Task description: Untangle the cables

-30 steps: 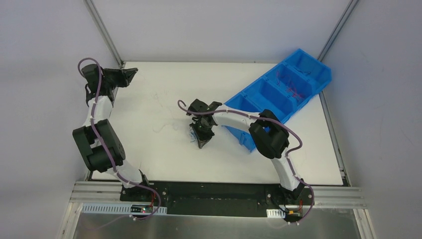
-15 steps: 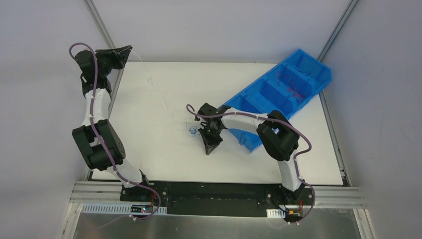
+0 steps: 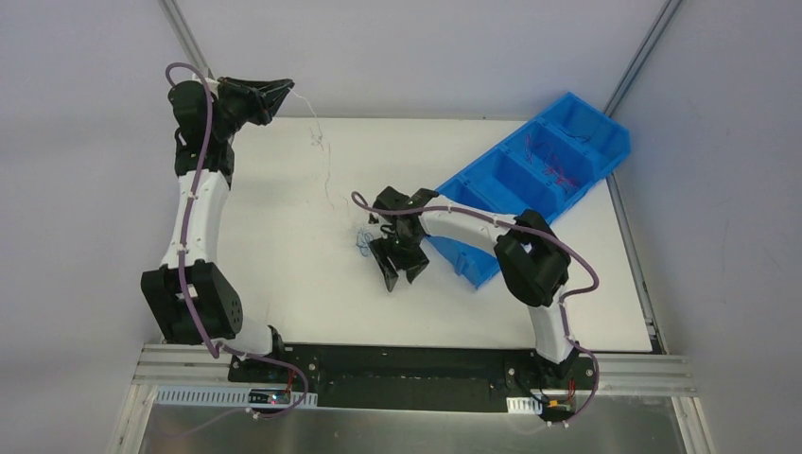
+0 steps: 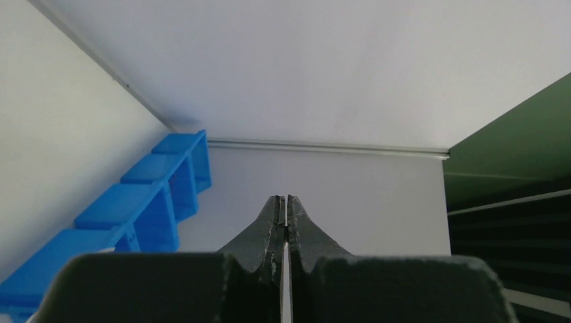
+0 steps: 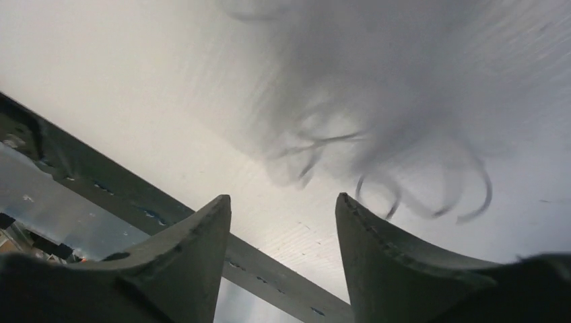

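Note:
My left gripper (image 3: 287,91) is raised over the table's back-left corner, shut on a thin white cable (image 3: 327,178) that hangs down toward the table's middle. In the left wrist view a white strand (image 4: 283,276) shows pinched between the closed fingers of that gripper (image 4: 283,197). A small blue cable curl (image 3: 364,245) lies on the table just left of my right gripper (image 3: 402,277), which is open and low over the table. In the right wrist view the blurred cable loops (image 5: 421,195) lie beyond the spread tips of my right gripper (image 5: 283,196), which has nothing between them.
A long blue bin (image 3: 492,194) with several compartments lies diagonally at the back right, close behind the right arm; more thin red and purple wires (image 3: 558,168) lie in it. The same bin (image 4: 155,202) shows in the left wrist view. Aluminium frame rails border the table.
The left arm has lifted and swung toward the back, drawing the white cable up and away. The right gripper has opened near the blue cable, which stays on the table.

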Available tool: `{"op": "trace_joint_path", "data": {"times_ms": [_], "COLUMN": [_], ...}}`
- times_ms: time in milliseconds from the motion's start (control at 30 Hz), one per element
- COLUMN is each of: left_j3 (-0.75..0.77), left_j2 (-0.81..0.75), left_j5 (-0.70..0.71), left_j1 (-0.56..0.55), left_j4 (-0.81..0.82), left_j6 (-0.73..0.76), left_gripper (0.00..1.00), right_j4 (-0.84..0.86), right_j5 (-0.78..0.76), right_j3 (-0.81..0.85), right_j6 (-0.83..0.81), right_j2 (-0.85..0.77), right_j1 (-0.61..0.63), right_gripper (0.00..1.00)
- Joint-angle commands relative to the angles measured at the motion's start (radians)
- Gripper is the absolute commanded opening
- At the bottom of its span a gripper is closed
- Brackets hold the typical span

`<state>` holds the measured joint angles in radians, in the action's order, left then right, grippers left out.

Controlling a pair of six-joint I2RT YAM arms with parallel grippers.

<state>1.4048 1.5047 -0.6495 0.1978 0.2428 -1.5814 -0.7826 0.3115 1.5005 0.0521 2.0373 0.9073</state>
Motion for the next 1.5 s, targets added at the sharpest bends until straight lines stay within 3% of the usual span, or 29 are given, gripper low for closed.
{"op": "trace_joint_path", "data": {"times_ms": [0, 233, 433, 700, 1133, 1167, 1367, 1467], "left_j3": [-0.05, -0.051, -0.027, -0.026, -0.002, 0.004, 0.043, 0.086], "left_j2": [-0.087, -0.127, -0.141, -0.143, -0.152, -0.149, -0.131, -0.1], "left_j5": [-0.017, -0.031, -0.033, -0.033, -0.036, -0.036, -0.033, -0.032], "left_j1": [-0.027, -0.074, -0.083, -0.104, -0.164, -0.168, -0.167, -0.152], "left_j4": [-0.097, -0.171, -0.196, -0.204, -0.265, -0.268, -0.29, -0.325], "left_j6": [0.081, 0.135, 0.136, 0.083, -0.011, -0.012, -0.006, 0.043], "left_gripper": [0.0, 0.0, 0.0, 0.0, 0.0, 0.0, 0.0, 0.0], "right_j4": [-0.094, 0.024, 0.142, 0.251, 0.371, 0.377, 0.376, 0.376], "right_j5": [-0.057, -0.125, -0.204, -0.089, -0.001, 0.009, 0.018, 0.061], "right_j3": [0.241, 0.4, 0.457, 0.624, 0.754, 0.753, 0.704, 0.65], "right_j6": [-0.034, -0.026, -0.018, 0.004, -0.132, -0.133, -0.129, -0.114], "right_j2": [-0.12, -0.179, -0.108, 0.064, 0.217, 0.222, 0.202, 0.148], "right_j1": [-0.014, -0.02, -0.028, -0.082, -0.085, -0.084, -0.079, -0.076], "right_gripper": [0.64, 0.69, 0.71, 0.72, 0.71, 0.67, 0.0, 0.0]}}
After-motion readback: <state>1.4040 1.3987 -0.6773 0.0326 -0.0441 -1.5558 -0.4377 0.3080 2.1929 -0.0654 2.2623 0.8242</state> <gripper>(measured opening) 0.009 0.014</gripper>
